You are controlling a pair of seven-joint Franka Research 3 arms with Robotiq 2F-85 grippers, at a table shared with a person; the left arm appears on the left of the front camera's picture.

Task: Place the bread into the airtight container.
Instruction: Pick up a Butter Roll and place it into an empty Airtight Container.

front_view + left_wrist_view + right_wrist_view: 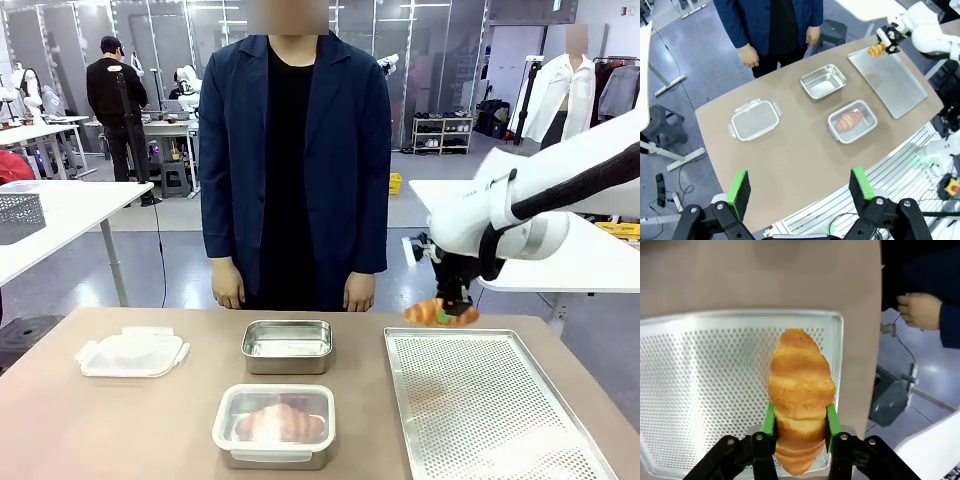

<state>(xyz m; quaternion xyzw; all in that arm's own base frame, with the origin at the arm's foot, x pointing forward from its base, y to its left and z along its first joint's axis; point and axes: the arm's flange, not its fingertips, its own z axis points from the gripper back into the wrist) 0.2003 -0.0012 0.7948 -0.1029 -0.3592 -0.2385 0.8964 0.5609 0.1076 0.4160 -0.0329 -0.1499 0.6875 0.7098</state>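
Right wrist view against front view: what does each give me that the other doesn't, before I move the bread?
Right wrist view: green pads clamping the croissant by its sides. Front view: the empty steel container, a container holding bread, a loose lid. Both: the right hand shut on the croissant, lifted near the perforated tray at its far edge.

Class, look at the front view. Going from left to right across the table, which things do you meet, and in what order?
plastic lid → open steel container → perforated tray
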